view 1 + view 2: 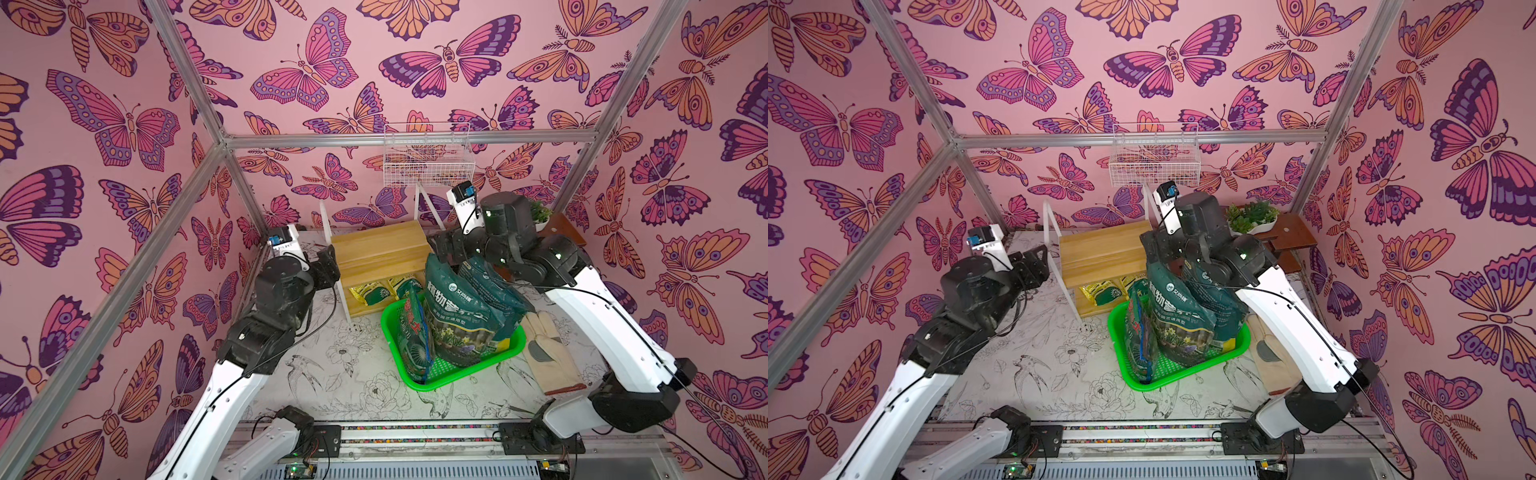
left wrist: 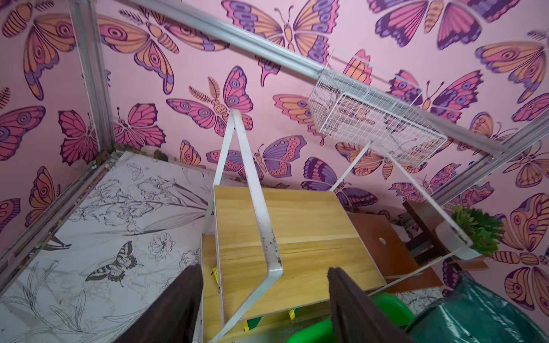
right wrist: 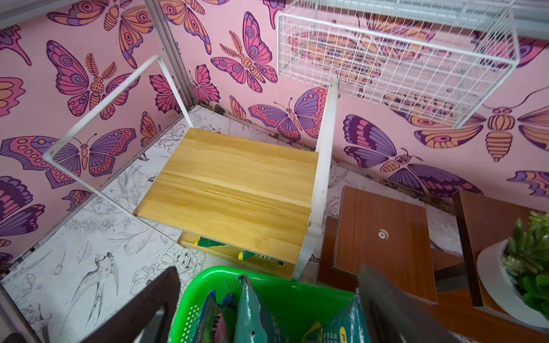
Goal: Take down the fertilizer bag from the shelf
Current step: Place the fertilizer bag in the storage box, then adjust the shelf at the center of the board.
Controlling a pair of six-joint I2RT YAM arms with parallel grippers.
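Observation:
The shelf (image 1: 374, 245) (image 1: 1100, 253) stands at the back, its upper plank (image 3: 237, 184) bare. Two yellow-and-green fertilizer bags (image 1: 372, 291) (image 1: 1102, 291) lie on its lower tier, their edges peeking out in the right wrist view (image 3: 208, 242). My left gripper (image 1: 328, 262) (image 2: 264, 268) is open, its jaws short of the shelf's white side frame (image 2: 255, 208). My right gripper (image 1: 446, 249) (image 3: 269, 268) hangs open over the tops of several dark green bags (image 1: 457, 316) standing in a green basket (image 1: 432, 384) (image 3: 208, 276). It holds nothing.
A white wire basket (image 1: 428, 158) hangs on the back wall above the shelf. A dark brown stepped stand (image 3: 383, 234) with a potted plant (image 1: 1252, 216) sits right of the shelf. A work glove (image 1: 548, 353) lies right of the green basket.

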